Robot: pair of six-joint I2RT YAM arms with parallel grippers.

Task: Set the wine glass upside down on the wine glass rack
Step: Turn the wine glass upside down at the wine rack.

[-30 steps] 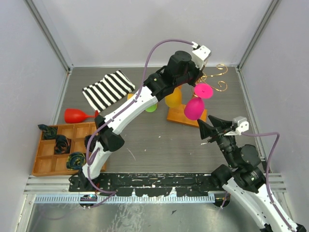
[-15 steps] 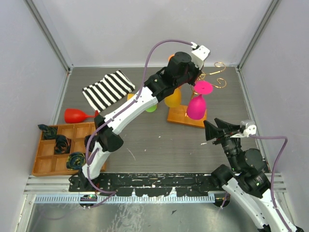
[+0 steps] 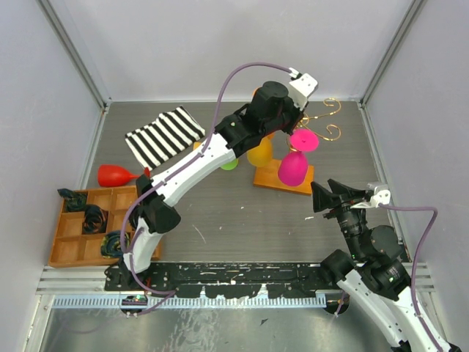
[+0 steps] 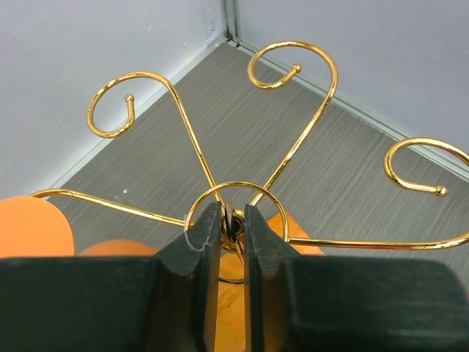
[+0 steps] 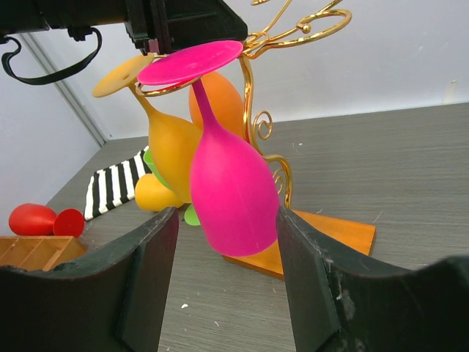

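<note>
Left claw point(image 4: 233, 217) pinched almost closed on the top centre of the wine glass rack point(image 5: 330, 233). Right claw point(image 5: 227, 216) wide open, empty, facing the pink wine glass point(image 5: 231, 183), which hangs upside down from a rack arm, back right of the surface point(image 3: 220, 209).

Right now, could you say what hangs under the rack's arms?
A pink glass, a yellow glass and an orange glass, upside down; something green behind is mostly hidden.

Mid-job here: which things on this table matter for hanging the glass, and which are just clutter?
Job in hand:
rack, held at its top by the left gripper
pink glass, hanging upside down on it
right gripper, open

Lying about:
red glass
striped cloth
tray
yellow glass, orange glass, both hanging
</note>
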